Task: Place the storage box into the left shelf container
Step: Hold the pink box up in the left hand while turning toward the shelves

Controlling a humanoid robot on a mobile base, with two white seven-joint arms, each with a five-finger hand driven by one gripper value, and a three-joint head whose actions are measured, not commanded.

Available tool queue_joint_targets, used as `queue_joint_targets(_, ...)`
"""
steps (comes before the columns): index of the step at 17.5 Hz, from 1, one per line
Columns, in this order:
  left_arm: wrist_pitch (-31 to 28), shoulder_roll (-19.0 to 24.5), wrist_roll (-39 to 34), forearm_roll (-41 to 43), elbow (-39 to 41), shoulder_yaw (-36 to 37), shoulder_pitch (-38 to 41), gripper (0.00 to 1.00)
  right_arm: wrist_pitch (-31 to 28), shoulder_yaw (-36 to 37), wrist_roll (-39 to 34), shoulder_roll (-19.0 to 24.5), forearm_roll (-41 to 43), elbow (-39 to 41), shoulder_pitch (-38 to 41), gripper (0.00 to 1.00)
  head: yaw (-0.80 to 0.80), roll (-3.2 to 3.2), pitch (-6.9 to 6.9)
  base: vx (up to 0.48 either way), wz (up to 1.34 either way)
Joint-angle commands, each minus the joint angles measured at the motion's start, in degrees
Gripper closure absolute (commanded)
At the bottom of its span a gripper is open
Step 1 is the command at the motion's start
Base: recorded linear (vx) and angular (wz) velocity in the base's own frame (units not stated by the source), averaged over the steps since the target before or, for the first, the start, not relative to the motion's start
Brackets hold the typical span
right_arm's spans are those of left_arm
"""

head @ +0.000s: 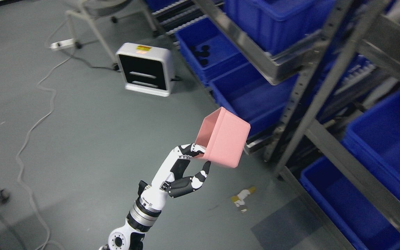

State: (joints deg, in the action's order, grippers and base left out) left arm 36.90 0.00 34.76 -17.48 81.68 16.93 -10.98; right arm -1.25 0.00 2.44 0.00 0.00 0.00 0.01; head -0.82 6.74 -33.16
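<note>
My left hand (pixel 200 159) reaches up from the bottom edge and is shut on the lower left rim of a pink storage box (pixel 226 139). The box is tilted, with its open side facing up and to the left. It hangs in the air over the floor, just left of the metal shelf post (pixel 307 104). Blue containers sit on the low shelf level behind the box, one holding dark items (pixel 207 52) and one right behind the box (pixel 252 97). The right arm does not show.
More blue bins (pixel 387 139) fill the shelf on the right. On the grey floor stand a white boxy device (pixel 146 69) and a power strip (pixel 61 44) with a long cable (pixel 33 128). A small yellow-white scrap (pixel 242 199) also lies there.
</note>
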Motion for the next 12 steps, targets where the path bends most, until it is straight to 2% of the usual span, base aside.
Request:
queue_joint_targets(1,0.28,1.00,1.53,1.04,-2.23,2.23,3.68,0.98,0.02,0.27,0.02,-1.00,-0.09,1.00,0.52,0.00,0.00,0.00,0.00,0.159,-1.25)
queue_joint_targets(6,-0.15,1.00,1.80,1.48,-1.96,-2.76,2.46,0.98,0.02,0.27,0.02,-1.00,-0.09,1.00,0.52,0.00,0.00,0.00,0.00,0.160,-1.06)
queue_joint_targets(8,-1.56,1.00,3.72,5.50,-2.84,-5.67,-1.05,0.98,0.02,0.27,0.02,-1.00,-0.09,1.00,0.52,0.00,0.00,0.00,0.00,0.138,-0.93)
queue_joint_targets(12,-4.02,1.00,6.72,19.20,-10.21,-9.54,-9.74,0.98,0.02,0.27,0.02,-1.00,-0.09,1.00,0.52,0.00,0.00,0.00,0.00,0.121,-0.80)
